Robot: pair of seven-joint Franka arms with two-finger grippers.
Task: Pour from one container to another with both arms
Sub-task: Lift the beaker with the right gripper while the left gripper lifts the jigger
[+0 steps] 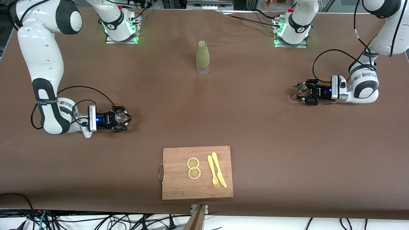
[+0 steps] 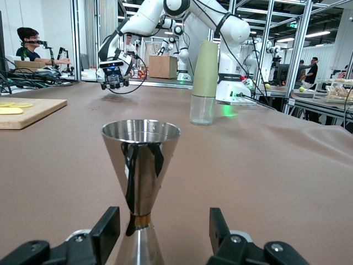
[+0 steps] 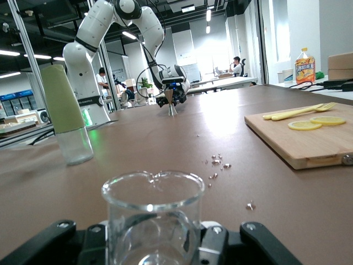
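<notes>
The right gripper [image 1: 123,119] is sitting low near the table's [image 1: 255,127] edge at the right arm's end, and its fingers are pinching a clear glass beaker [image 3: 151,218] that is lifted off the table. The beaker is looking empty (I can't see any drink in it). In the middle, close to the edge where the arm bases are standing, a green bottle [image 1: 203,57] is waiting upright, away from both grippers. Nearer the front edge, a wooden cutting board [image 1: 197,172] is holding two lemon slices [image 1: 193,168] and a yellow fork and knife [image 1: 216,174]. The left gripper [image 1: 305,95] is sitting low at the left arm's end, its fingers spread on both sides of a shiny metal measuring cup [image 2: 140,182], not squeezing it yet. The cup is tall and thin in the middle, so if one finger is bumping it first, I think it could tip over. The glass is smooth too, so it might be slipping when lifted.
</notes>
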